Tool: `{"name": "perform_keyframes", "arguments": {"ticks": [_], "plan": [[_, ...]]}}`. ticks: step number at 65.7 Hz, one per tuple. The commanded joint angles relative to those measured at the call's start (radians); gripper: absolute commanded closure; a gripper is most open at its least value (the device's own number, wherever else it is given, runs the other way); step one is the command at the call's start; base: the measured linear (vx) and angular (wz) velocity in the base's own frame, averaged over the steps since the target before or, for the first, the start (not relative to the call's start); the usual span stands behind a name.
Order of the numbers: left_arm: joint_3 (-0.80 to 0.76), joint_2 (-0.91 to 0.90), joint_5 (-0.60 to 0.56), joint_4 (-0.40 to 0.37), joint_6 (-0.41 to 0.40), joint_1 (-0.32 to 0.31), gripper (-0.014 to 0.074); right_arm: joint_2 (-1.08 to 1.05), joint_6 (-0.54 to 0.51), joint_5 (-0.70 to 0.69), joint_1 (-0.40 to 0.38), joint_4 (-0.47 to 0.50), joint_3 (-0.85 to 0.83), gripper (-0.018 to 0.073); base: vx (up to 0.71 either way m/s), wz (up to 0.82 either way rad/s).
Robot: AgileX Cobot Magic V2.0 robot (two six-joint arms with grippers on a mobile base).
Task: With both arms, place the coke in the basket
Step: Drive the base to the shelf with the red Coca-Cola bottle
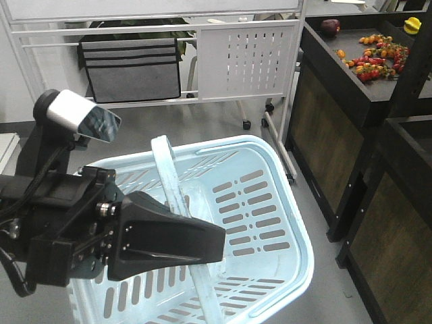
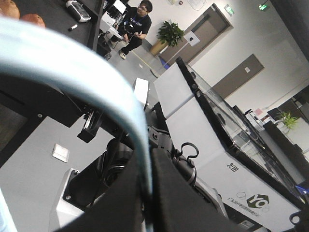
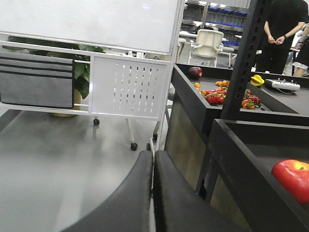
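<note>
In the front camera, my left pincer (image 1: 217,244), a matt black wedge with small screws on its side, lies across the basket (image 1: 223,142). It is closed on the flat, pale blue strap handle (image 1: 164,172). The basket is light blue plastic, rectangular with rounded corners and slotted walls. It is directly under this arm, with the grey floor around it. A silver-grey camera block (image 1: 84,118) sits on top of the arm. Behind stand a white perforated panel (image 1: 250,61) on wheels and a grey fabric pouch (image 1: 131,67). At the right, a black shelf (image 1: 331,74) carries cherry tomatoes (image 1: 378,57), red and orange.

From my left wrist, the strap handle (image 2: 96,82) curves as a wide smooth band into the slit between my two black fingers (image 2: 183,208), which press on it. Far behind, a person (image 2: 135,24) in a black shirt sits near a potted plant (image 2: 170,33).

From my right wrist, my right pincer (image 3: 152,162) has its two smooth dark fingers (image 3: 128,198) pressed together, with only a thin line between them. I see nothing held there. It is above the floor, just beside a black shelf (image 3: 241,145) where a shiny red apple (image 3: 292,180) lies.
</note>
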Motion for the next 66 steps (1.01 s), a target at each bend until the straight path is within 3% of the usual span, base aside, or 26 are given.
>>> {"name": "perform_keyframes", "arguments": {"ticks": [1, 66], "plan": [[-0.028, -0.026, -0.094, -0.092, 0.004, -0.004, 0.0603, -0.012, -0.004, -0.070, -0.006, -0.011, 0.007, 0.0564, 0.19, -0.09], [-0.028, -0.026, -0.093, -0.092, 0.004, -0.004, 0.0603, -0.012, -0.004, -0.070, -0.006, -0.011, 0.007, 0.0564, 0.25, 0.07]]}}
